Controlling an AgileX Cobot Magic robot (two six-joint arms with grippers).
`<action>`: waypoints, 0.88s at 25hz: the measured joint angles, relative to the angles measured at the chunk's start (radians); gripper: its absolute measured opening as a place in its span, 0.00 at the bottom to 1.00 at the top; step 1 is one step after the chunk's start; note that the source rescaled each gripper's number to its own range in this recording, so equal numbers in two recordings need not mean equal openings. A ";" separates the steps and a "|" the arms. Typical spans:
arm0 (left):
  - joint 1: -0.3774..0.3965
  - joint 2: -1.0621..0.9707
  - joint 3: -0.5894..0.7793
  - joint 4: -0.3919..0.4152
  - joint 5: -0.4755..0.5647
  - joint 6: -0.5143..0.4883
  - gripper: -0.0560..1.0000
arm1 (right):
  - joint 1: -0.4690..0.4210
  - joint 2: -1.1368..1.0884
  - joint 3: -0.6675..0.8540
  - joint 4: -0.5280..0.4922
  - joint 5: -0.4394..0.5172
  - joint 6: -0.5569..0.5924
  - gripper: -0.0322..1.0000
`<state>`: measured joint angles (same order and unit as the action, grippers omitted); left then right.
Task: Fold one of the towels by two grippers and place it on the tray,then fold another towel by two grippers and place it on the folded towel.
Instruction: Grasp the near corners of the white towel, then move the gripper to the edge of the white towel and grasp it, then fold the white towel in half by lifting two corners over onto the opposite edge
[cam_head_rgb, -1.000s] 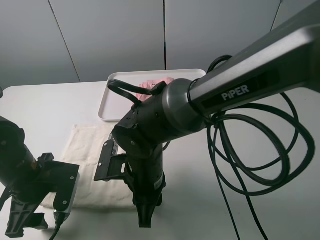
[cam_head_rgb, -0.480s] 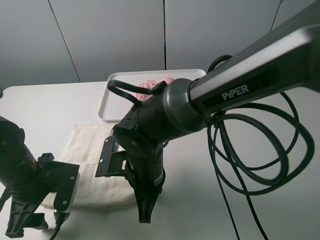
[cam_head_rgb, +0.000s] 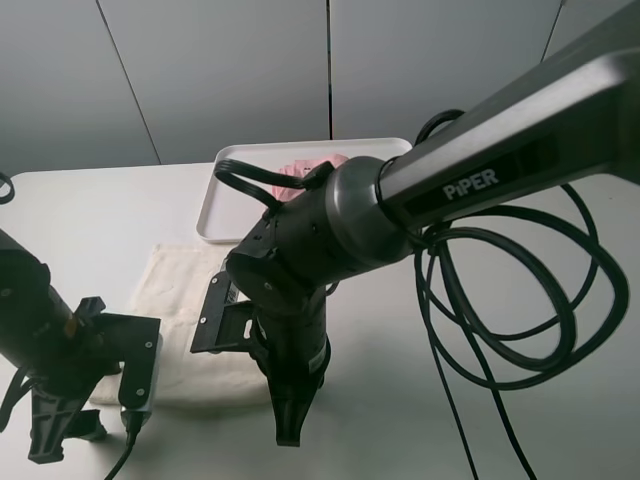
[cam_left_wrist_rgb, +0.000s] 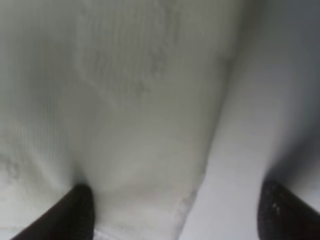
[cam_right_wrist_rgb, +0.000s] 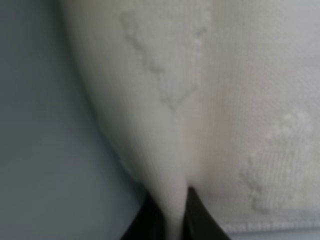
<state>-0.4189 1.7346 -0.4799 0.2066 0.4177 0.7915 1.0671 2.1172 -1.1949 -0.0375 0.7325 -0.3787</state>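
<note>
R pincer (cam_right_wrist_rgb: 169, 212) now clamped on cream towel (cam_right_wrist_rgb: 240, 100) edge | L pincer (cam_left_wrist_rgb: 180, 212) open, astride edge

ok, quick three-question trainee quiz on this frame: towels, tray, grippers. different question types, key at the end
1. True or false: the pale pink terry-cloth towel lies in the flat white plastic tray.
2. Which one is pinched shut on the cream-white terry-cloth towel? A: left gripper. B: right gripper. C: both.
3. Fill in: the left gripper's jaws straddle the cream towel's edge and stand ____.

Key: 1 true; 2 B; 3 open.
</note>
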 joint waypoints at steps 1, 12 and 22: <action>0.000 0.000 0.000 0.013 -0.002 -0.007 0.75 | 0.000 0.000 0.000 0.000 0.000 0.000 0.03; 0.000 0.000 -0.002 0.052 -0.025 -0.024 0.06 | 0.000 0.000 0.000 0.016 0.001 0.000 0.03; 0.000 -0.080 0.015 0.052 -0.052 -0.068 0.05 | 0.000 -0.002 0.000 0.025 0.007 0.022 0.03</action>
<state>-0.4189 1.6546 -0.4649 0.2589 0.3655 0.7235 1.0671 2.1154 -1.1949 -0.0121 0.7392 -0.3572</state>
